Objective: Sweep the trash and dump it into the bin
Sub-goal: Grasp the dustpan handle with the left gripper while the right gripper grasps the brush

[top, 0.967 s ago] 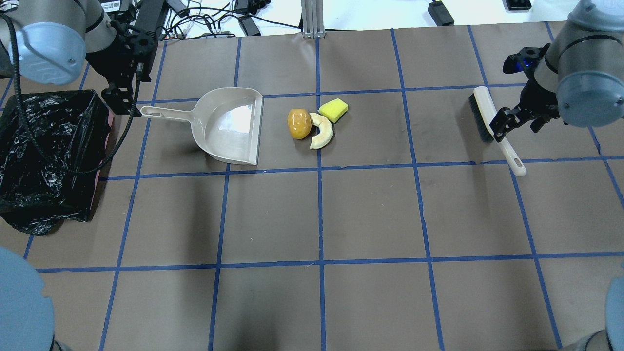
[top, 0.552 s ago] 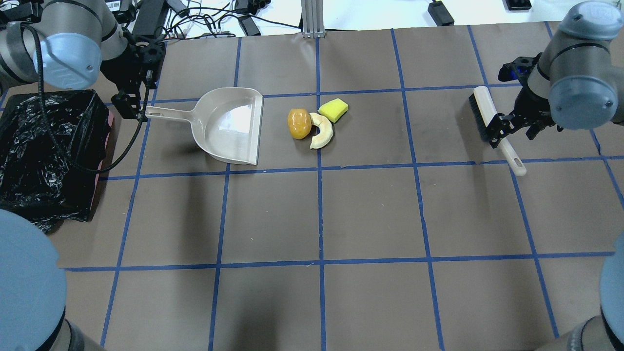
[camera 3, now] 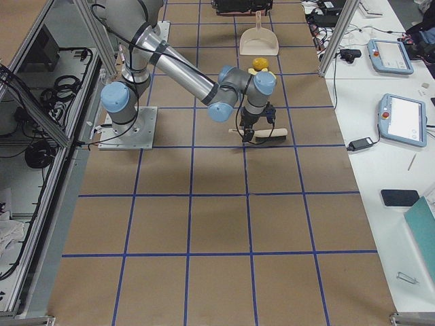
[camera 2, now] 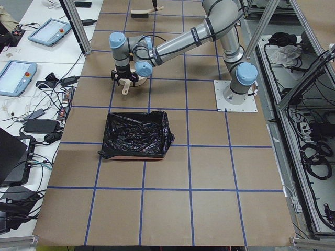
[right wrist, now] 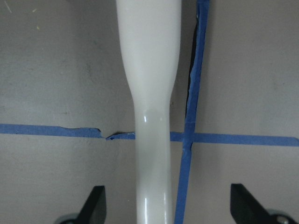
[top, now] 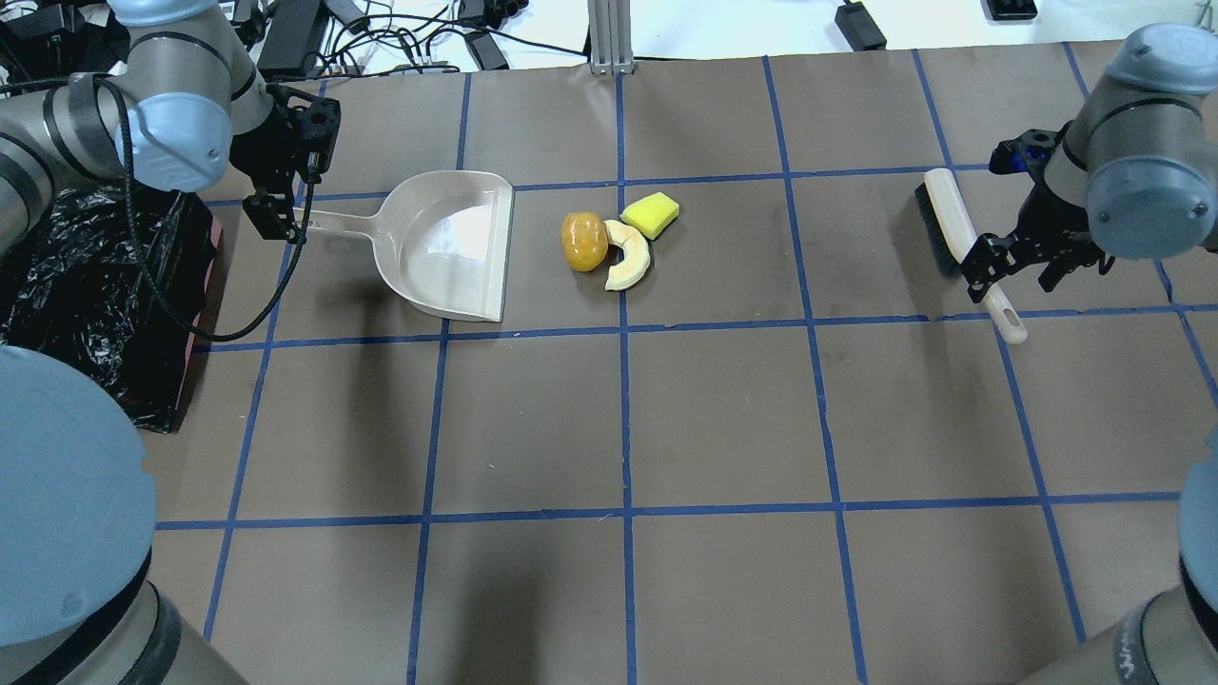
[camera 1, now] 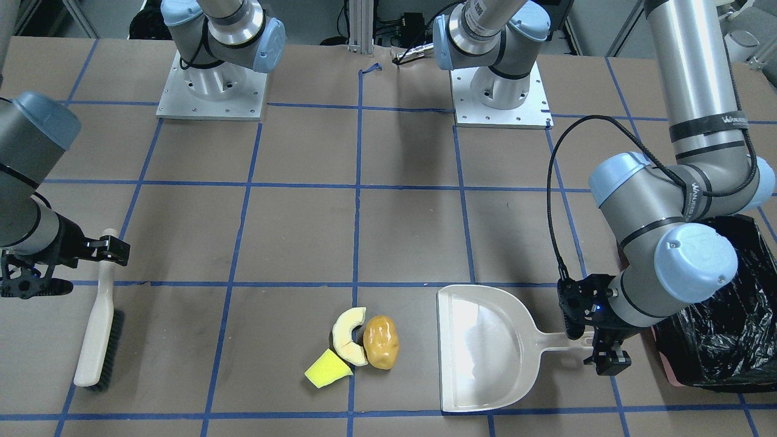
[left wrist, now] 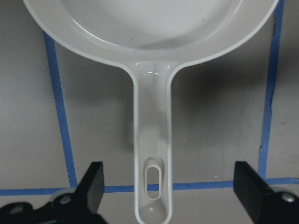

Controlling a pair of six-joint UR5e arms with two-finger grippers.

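Observation:
The trash lies together mid-table: a yellow wedge (top: 651, 215), a cream crescent (top: 628, 255) and a golden-brown lump (top: 583, 241). The beige dustpan (top: 447, 247) lies just left of them, its mouth toward them. My left gripper (top: 285, 205) is open, its fingers still above the dustpan handle's end (left wrist: 152, 140), not closed on it. My right gripper (top: 1016, 266) is open over the handle of the white brush (top: 961, 243), which lies flat at the far right (right wrist: 149, 93). The black-lined bin (top: 86, 285) stands at the left edge.
Cables and power bricks (top: 400, 38) lie beyond the table's far edge. A metal post (top: 609, 33) stands at the far middle. The two arm bases (camera 1: 209, 91) are bolted on the robot's side. My left arm's cable (top: 190, 304) hangs over the bin.
My left gripper moved right from beside the bin and down to above the dustpan handle's end. My right gripper shifted slightly along the brush handle. Trash, dustpan and brush have not moved.

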